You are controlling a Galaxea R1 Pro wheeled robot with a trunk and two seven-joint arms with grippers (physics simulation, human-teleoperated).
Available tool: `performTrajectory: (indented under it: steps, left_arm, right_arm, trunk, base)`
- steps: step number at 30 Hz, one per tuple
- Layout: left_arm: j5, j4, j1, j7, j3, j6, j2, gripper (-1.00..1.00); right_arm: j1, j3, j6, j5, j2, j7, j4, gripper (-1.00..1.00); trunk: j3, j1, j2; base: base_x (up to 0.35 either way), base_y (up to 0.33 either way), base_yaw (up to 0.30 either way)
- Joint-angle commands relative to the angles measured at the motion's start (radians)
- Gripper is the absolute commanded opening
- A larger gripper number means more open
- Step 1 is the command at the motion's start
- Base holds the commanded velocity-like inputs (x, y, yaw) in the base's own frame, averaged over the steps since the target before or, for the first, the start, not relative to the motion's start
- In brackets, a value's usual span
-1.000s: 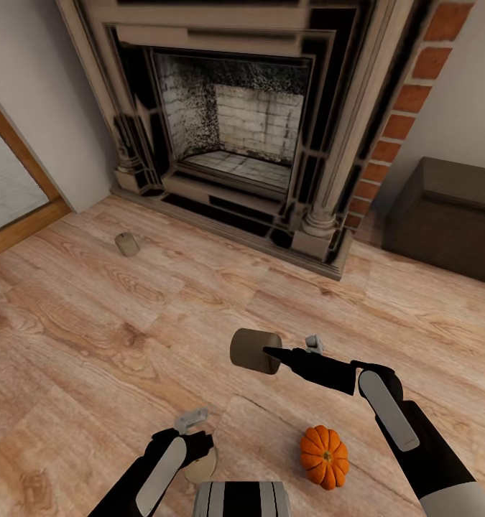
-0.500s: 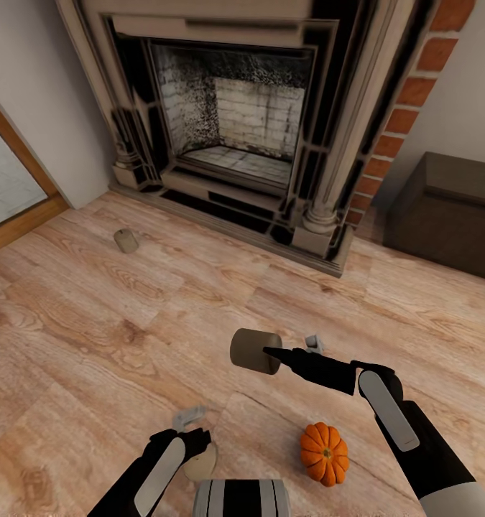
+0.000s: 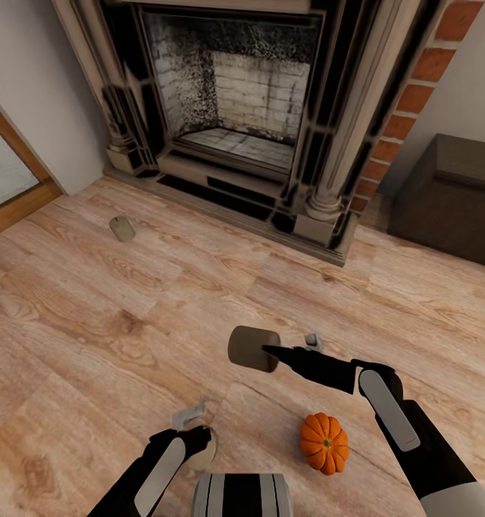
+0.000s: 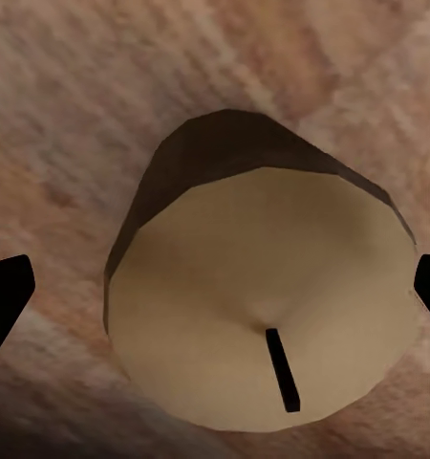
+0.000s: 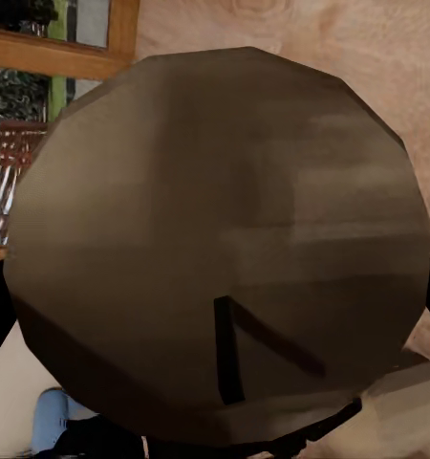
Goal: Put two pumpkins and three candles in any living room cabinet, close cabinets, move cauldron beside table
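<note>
My right gripper [image 3: 284,350] is shut on a grey-beige candle [image 3: 253,348], held sideways above the floor; its round end [image 5: 215,239] faces the right wrist camera. My left gripper [image 3: 193,425] hangs open low over a second candle [image 3: 205,451] on the floor. That candle's pale wick end [image 4: 263,306] sits between the black fingertips [image 4: 5,296], with a gap on one side. A third candle [image 3: 122,228] lies on the floor near the fireplace. One orange pumpkin [image 3: 325,443] rests on the floor under my right forearm. A low dark-brown cabinet [image 3: 454,201] stands at the far right.
A large stone fireplace [image 3: 249,122] with a raised hearth fills the wall ahead, and a red brick column [image 3: 414,100] stands beside it. A wood-framed glass door [image 3: 5,179] is at the left. Wood plank floor [image 3: 91,309] spreads between them.
The whole view has shifted, so the fireplace and floor things sit a little higher in the picture. Both arms keep their pose, and the right gripper still holds its candle.
</note>
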State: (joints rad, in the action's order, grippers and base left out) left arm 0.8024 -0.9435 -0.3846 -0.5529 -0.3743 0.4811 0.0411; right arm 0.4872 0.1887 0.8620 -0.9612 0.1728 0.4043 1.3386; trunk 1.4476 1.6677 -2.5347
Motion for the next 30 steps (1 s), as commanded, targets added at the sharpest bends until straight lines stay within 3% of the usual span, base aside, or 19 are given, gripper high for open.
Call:
performTrajectory:
  steps: [1, 3, 7, 15, 23, 30]
  left_arm:
    - [0.009, -0.001, 0.0, -0.009, -0.002, -0.005, 0.0, 1.0]
    - [0.009, -0.001, 0.0, -0.009, -0.003, -0.01, -0.001, 1.0]
    - [0.009, -0.001, 0.0, -0.008, -0.004, -0.014, 0.0, 1.0]
    - [0.01, -0.001, 0.0, -0.005, -0.005, -0.015, -0.001, 1.0]
    - [0.009, 0.0, 0.0, 0.056, -0.005, -0.015, -0.01, 1.0]
    - [0.009, 0.008, 0.0, 0.063, -0.005, -0.015, -0.015, 1.0]
  right_arm:
    - [0.001, 0.0, 0.003, -0.001, 0.001, 0.022, 0.001, -1.0]
    - [0.001, 0.0, 0.008, 0.001, 0.001, 0.088, 0.002, -1.0]
    - [0.001, 0.001, 0.025, 0.013, -0.001, 0.128, 0.001, -1.0]
    - [0.001, 0.002, 0.027, 0.016, -0.001, 0.133, -0.005, -1.0]
    - [0.001, 0.002, 0.026, 0.016, -0.001, 0.133, -0.004, -1.0]
    - [0.001, 0.002, 0.026, 0.016, -0.001, 0.133, -0.004, -1.0]
  trunk:
    - [0.001, 0.0, 0.0]
    - [0.001, 0.0, 0.0]
    - [0.001, 0.0, 0.0]
    - [0.001, 0.0, 0.0]
    - [0.001, 0.0, 0.0]
    - [0.028, 0.003, -0.002]
  base:
    - [0.0, 0.0, 0.0]
    - [0.0, 0.0, 0.0]
    - [0.0, 0.0, 0.0]
    - [0.0, 0.0, 0.0]
    - [0.0, 0.0, 0.0]
    - [0.0, 0.0, 0.0]
